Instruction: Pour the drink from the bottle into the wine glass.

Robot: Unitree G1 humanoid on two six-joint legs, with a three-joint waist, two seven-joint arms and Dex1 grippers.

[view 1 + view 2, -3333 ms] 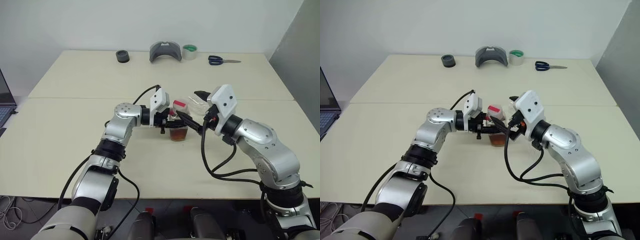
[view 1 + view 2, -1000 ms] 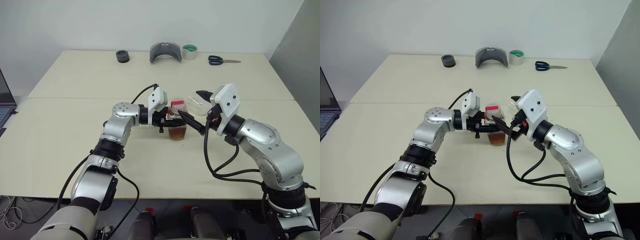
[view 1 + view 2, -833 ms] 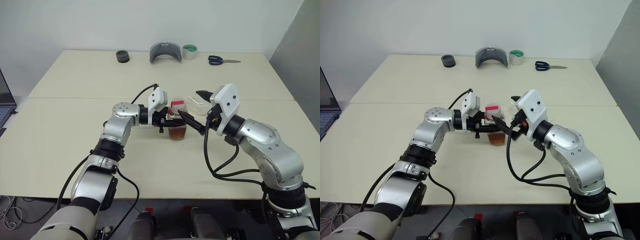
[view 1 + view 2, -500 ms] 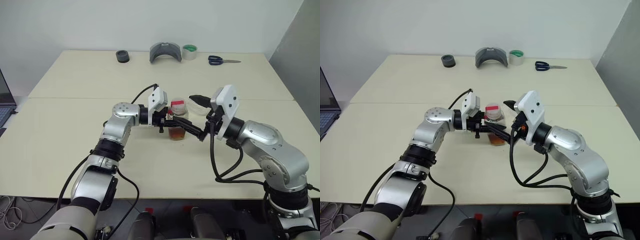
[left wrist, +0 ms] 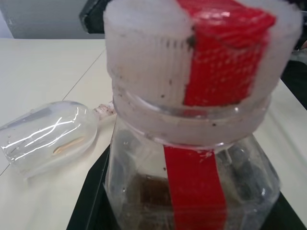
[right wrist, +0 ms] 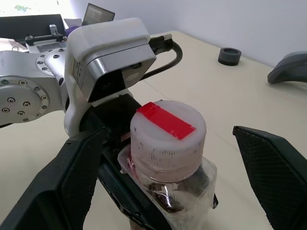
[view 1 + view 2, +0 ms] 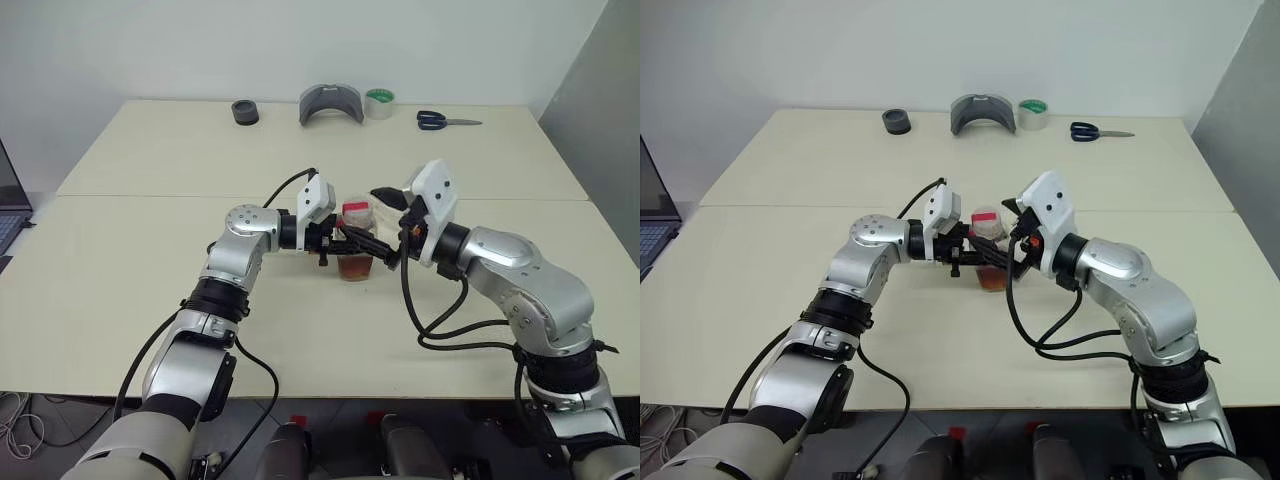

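While the left gripper [image 7: 338, 240] stays clamped on the bottle [image 7: 356, 245] at frame centre, upright on the table [image 7: 150, 260], the right gripper [image 6: 177, 158] has shifted leftward since half a second ago, its spread fingers [image 6: 72, 177] now flanking the cap [image 6: 165, 132]. Behind the bottle, the wine glass [image 5: 48, 136] lies on its side.

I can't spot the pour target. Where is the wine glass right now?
In the left wrist view the wine glass lies on its side on the table, just behind the bottle that the left end effector holds.
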